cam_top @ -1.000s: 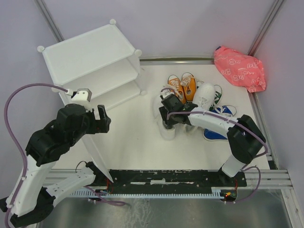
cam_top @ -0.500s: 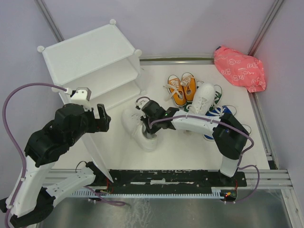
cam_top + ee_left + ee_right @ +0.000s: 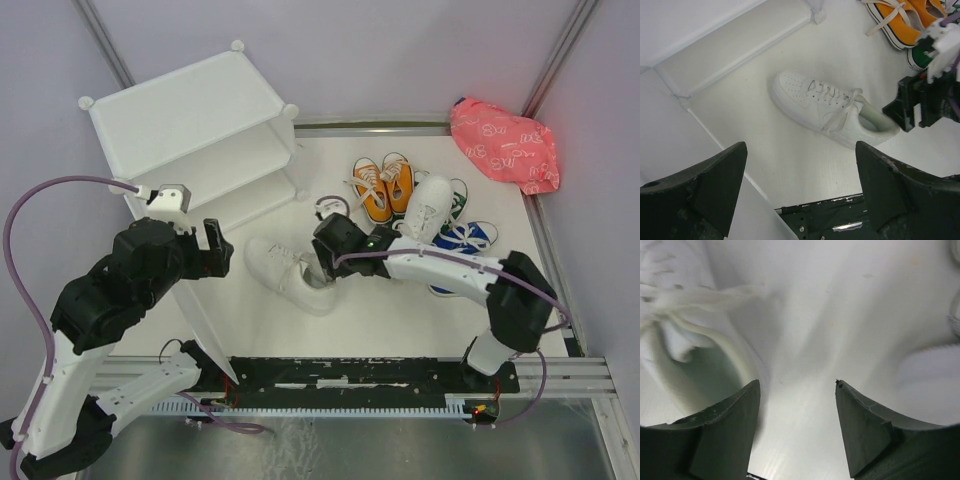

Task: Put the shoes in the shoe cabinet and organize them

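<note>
A white shoe (image 3: 285, 270) lies on its sole on the table in front of the shoe cabinet (image 3: 190, 110), toe toward the cabinet. It also shows in the left wrist view (image 3: 832, 107). My right gripper (image 3: 322, 263) is open and empty just behind the shoe's heel (image 3: 700, 365), with its left finger (image 3: 735, 420) beside the heel rim. My left gripper (image 3: 215, 250) is open and empty, held above the cabinet's front edge. The other white shoe (image 3: 428, 205), the orange pair (image 3: 385, 185), the green shoes (image 3: 459, 192) and the blue shoes (image 3: 468, 238) lie grouped at the right.
A pink patterned bag (image 3: 505, 145) lies at the back right corner. The cabinet's lower panel (image 3: 725, 55) and a corner connector (image 3: 818, 16) are near the white shoe. A black rail (image 3: 350, 372) runs along the table's near edge.
My right gripper carried the white shoe left from the shoe group toward the cabinet, laid it on its sole and let go. The left arm has not moved.
</note>
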Controlling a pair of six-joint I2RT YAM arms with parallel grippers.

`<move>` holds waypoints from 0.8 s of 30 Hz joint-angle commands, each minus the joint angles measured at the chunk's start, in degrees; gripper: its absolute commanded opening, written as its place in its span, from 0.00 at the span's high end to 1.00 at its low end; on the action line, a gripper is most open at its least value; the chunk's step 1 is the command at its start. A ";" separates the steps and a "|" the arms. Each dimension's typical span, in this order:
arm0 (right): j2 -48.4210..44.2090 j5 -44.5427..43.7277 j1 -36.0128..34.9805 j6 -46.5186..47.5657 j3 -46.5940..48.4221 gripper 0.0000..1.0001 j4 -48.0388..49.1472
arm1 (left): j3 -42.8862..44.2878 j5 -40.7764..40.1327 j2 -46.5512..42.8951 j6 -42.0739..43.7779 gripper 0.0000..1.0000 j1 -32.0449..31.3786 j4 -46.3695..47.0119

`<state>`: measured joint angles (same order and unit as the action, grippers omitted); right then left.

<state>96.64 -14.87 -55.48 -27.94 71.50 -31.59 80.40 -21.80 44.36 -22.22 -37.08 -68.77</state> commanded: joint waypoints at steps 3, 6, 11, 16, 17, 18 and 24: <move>-14.69 -19.57 0.30 -16.35 -9.63 0.31 -9.90 | -1.23 1.13 -0.71 4.03 0.05 0.17 4.45; -18.10 -22.60 -0.14 -19.01 -12.26 0.32 -9.11 | -1.65 1.38 -0.73 4.85 0.04 0.12 4.76; -16.98 -25.62 -0.12 -21.55 -12.55 0.33 -10.81 | -1.01 1.83 -0.86 5.34 0.04 0.08 4.85; -14.43 -28.50 -0.07 -23.50 -13.82 0.36 -9.01 | -1.38 1.55 -1.93 5.34 0.04 0.14 5.37; -14.02 -29.47 0.08 -23.48 -14.07 0.36 -8.18 | -1.34 1.57 -1.99 5.34 0.04 0.14 5.38; -13.54 -30.46 0.43 -23.92 -14.04 0.37 -7.95 | -1.19 1.52 -1.92 5.39 0.04 0.11 5.35; -10.44 -30.18 3.54 -22.03 -16.31 0.38 -2.14 | 0.17 0.91 -1.75 5.36 0.04 0.17 4.32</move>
<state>84.84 -42.24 -53.93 -50.52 56.60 -39.40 78.76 -20.64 42.72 -19.38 -37.10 -66.24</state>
